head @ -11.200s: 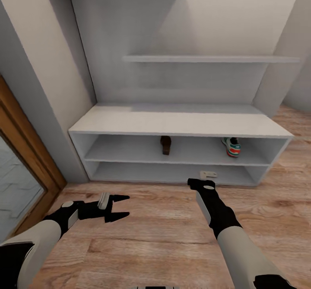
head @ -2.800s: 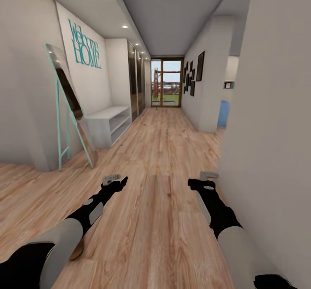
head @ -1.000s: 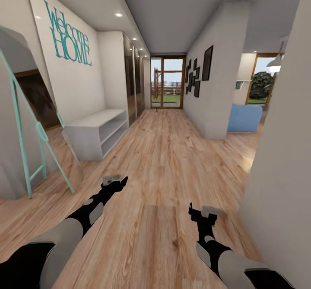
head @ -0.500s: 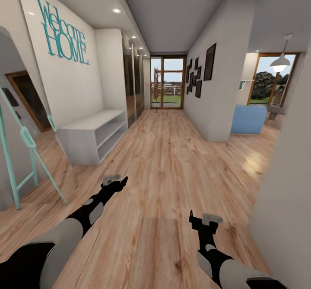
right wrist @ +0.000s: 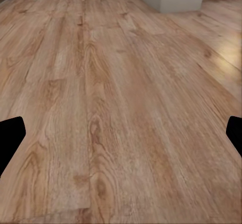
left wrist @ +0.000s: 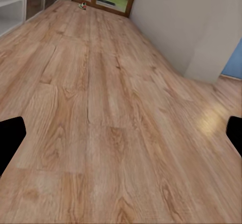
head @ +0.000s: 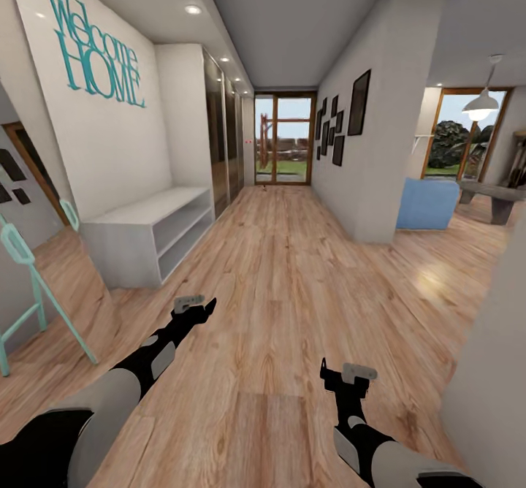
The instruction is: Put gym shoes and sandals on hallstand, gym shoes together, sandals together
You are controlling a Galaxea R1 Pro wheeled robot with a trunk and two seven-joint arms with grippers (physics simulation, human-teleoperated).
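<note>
Both end effectors, left (head: 196, 304) and right (head: 348, 376), hang spread and empty above the corridor floor (head: 292, 283).

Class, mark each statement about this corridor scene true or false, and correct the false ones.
1. The floor is wood-grain plank. True.
2. The left tool holds a shoe. False: it holds nothing, and in the left wrist view its fingertips sit wide apart over bare floor.
3. A low white bench with open shelves stands by the wall at the view's left. True.
4. The wall lettering is red. False: it is teal.
5. A glass door closes the corridor's far end. True.
6. The right tool rests on the bench. False: it hangs over the floor, well away from the bench.
</note>
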